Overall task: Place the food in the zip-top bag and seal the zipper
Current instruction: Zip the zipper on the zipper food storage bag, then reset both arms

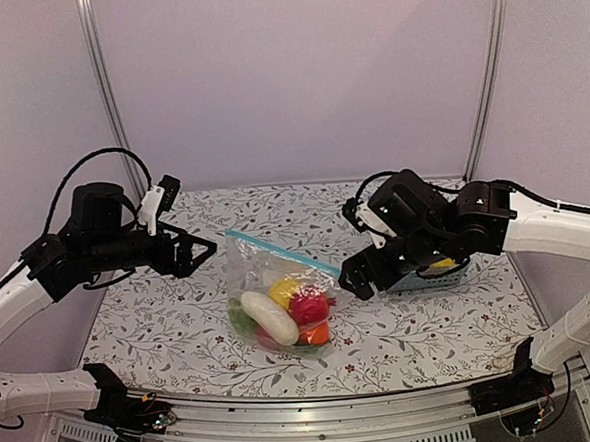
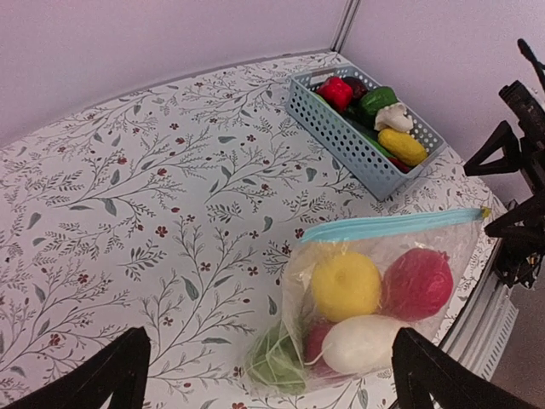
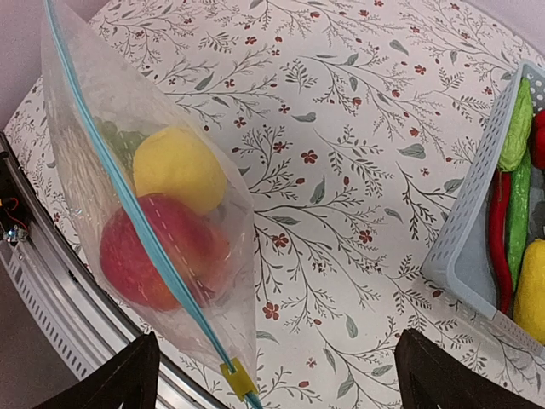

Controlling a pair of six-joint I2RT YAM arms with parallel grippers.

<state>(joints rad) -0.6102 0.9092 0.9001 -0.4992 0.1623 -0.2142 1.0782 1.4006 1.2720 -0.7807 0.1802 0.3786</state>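
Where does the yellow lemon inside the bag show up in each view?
Top external: lemon at centre, in the bag.
Left wrist: lower right, left of the tomato.
Right wrist: upper left, above the tomato.
Shared landmark: the blue zipper runs close by in all three.

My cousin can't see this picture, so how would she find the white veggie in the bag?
Look at the flowery table and find the clear zip-top bag in its middle. Inside, at the near left, lies the radish: the only long white thing there, while its neighbours are yellow, red, orange or green.
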